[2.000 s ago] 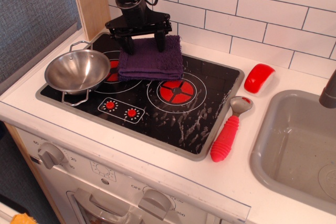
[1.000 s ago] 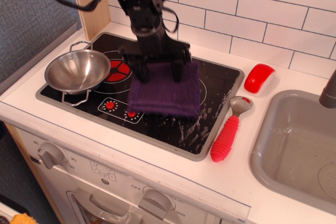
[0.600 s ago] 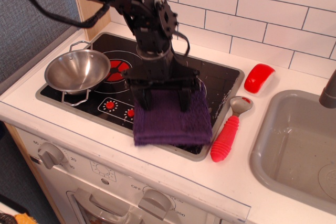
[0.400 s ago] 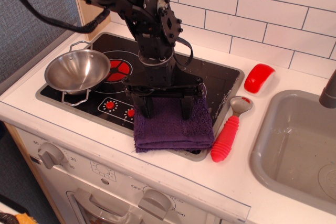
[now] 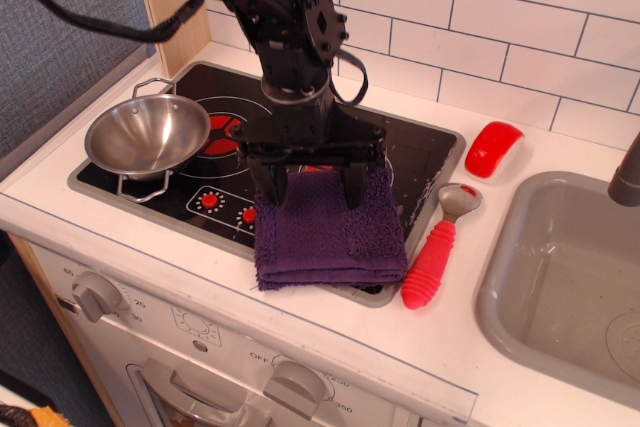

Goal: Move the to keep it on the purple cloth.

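The purple cloth (image 5: 330,242) lies flat on the front right corner of the black stovetop (image 5: 425,162), its near edge overhanging the stove's grey rim. My gripper (image 5: 312,192) hangs just above the cloth's far edge. Its two black fingers (image 5: 355,187) are spread less wide than the cloth and hold nothing. The steel bowl (image 5: 147,135) stands to the left of the left burner, well apart from the cloth and the gripper.
A red-handled spoon (image 5: 432,257) lies on the white counter right beside the cloth. A red block (image 5: 493,147) lies near the tiled wall. A grey sink (image 5: 570,277) is at the right. A wooden post stands at the back left.
The gripper carried the cloth from the back of the stove to the front right corner and laid it down. The fingers have since risen slightly off it.
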You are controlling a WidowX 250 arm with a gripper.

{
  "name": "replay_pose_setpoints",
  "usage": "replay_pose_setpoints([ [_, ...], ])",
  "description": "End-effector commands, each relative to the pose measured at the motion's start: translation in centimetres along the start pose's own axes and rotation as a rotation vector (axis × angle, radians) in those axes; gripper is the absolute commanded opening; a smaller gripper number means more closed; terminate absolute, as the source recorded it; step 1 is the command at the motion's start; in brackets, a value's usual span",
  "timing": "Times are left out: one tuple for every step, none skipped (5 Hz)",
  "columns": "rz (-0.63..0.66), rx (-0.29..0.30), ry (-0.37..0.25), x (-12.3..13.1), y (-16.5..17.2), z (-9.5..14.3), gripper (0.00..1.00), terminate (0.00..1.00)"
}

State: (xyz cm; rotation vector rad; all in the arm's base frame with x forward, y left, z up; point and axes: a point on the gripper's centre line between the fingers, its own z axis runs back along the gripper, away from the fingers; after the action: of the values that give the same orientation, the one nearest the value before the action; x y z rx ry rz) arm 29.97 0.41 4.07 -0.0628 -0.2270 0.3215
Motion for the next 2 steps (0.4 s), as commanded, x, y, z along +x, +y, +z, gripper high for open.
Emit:
replay_pose_setpoints([
  [0.014, -0.034, -0.166, 2.2, 0.1, 5.4, 1.0, 0.0],
  [0.016, -0.036, -0.215, 2.2, -0.1, 7.5, 1.0, 0.0],
])
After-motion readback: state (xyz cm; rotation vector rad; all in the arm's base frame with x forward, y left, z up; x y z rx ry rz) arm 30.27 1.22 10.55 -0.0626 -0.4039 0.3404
